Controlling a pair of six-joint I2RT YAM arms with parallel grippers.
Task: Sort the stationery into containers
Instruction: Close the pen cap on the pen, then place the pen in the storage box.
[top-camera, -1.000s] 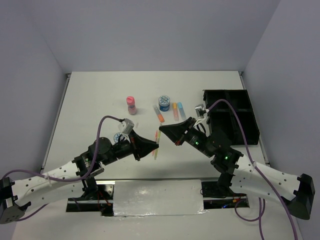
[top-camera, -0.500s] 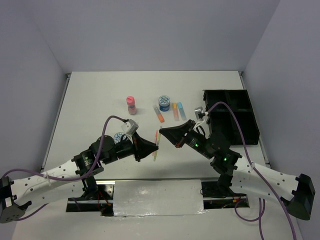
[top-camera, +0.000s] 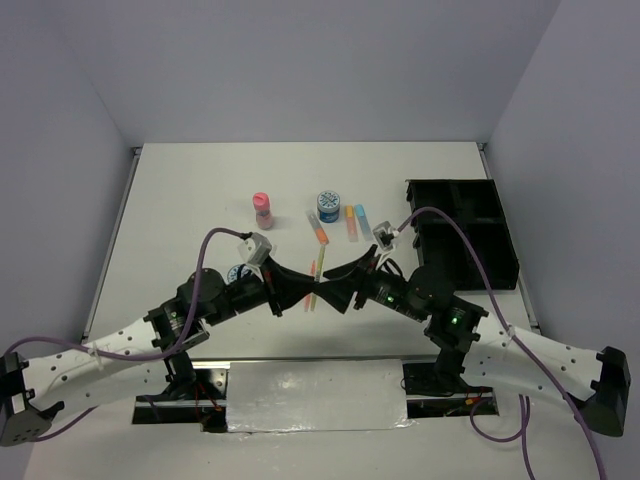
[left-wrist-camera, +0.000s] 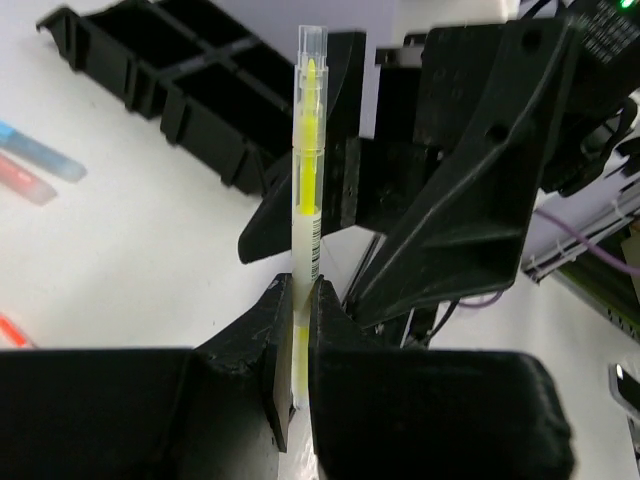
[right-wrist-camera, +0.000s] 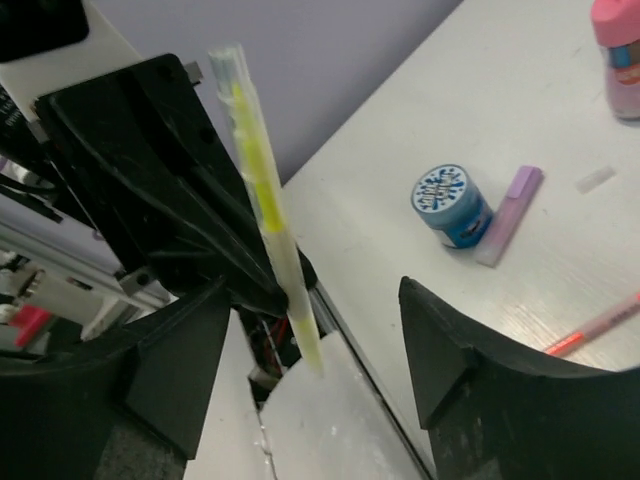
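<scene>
Above the middle of the table (top-camera: 200, 180), the left gripper (left-wrist-camera: 300, 300) is clamped on the lower end of the yellow pen (left-wrist-camera: 306, 170) and holds it upright in the air. The right gripper (right-wrist-camera: 312, 300) has its fingers spread on either side of that pen and touches nothing (a handover not yet made, I judge).

Sorting looks barely begun. The black organiser tray (top-camera: 505, 240), at 3 o'clock from the pen, shows no stationery in the compartments visible from above. Toward 12 o'clock the pink bottle (top-camera: 263, 209), a blue-white tub (top-camera: 328, 206), an orange marker (top-camera: 350, 219) and a blue marker (top-camera: 363, 219) lie loose. At 9 o'clock a second tub (right-wrist-camera: 452, 205) sits just beside the purple marker (right-wrist-camera: 510, 213), with the thin orange pen (right-wrist-camera: 600, 325) nearby.

The yellow pen carries a small black barcode-like print, unreadable. The tub lids show pattern only, and the bottle's label is too blurred to read.
</scene>
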